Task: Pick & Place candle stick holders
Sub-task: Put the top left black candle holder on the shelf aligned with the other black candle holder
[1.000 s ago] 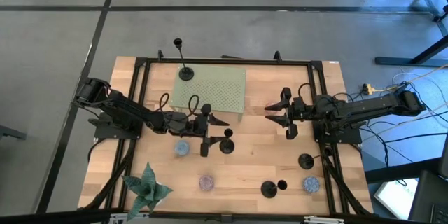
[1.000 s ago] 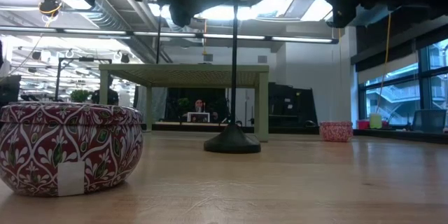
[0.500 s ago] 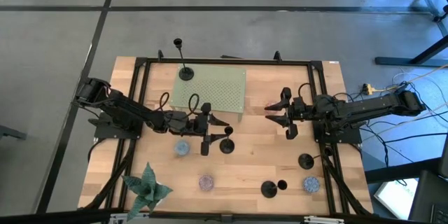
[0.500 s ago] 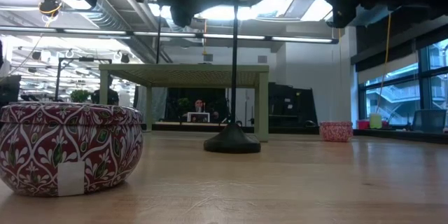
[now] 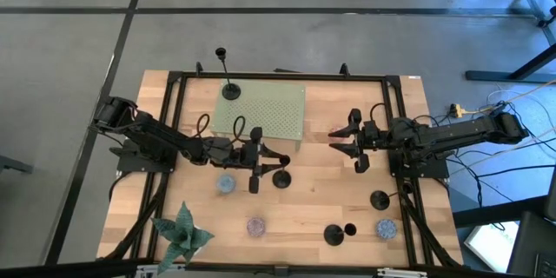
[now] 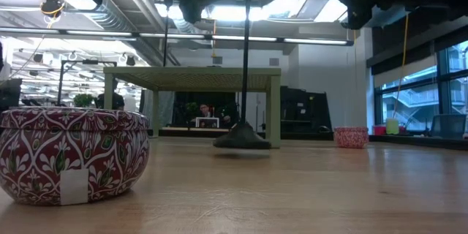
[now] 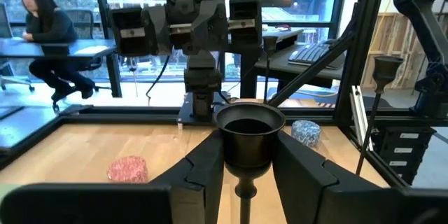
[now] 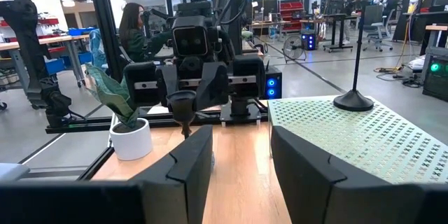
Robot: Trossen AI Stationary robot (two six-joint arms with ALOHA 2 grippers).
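Left gripper (image 5: pixel 276 163) at surface (image 5: pixel 313 204) centre, jaws clamped on a candle holder (image 7: pixel 248 134), its base (image 6: pixel 241 140) seemingly just off the wood, right gripper (image 5: pixel 343 139) nearby, jaws part open, empty

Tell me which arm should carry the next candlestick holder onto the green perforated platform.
Left: the left gripper is shut on a black candlestick holder, whose base hangs just off the table. The right gripper waits open and empty.

We can read no text, brand, number or sign anywhere in these views. The pale patch on the patterned red tin (image 6: pixel 72 153), at about eight o'clock in the low view, looks blank to us, and the screens in the room behind are too small to make out.
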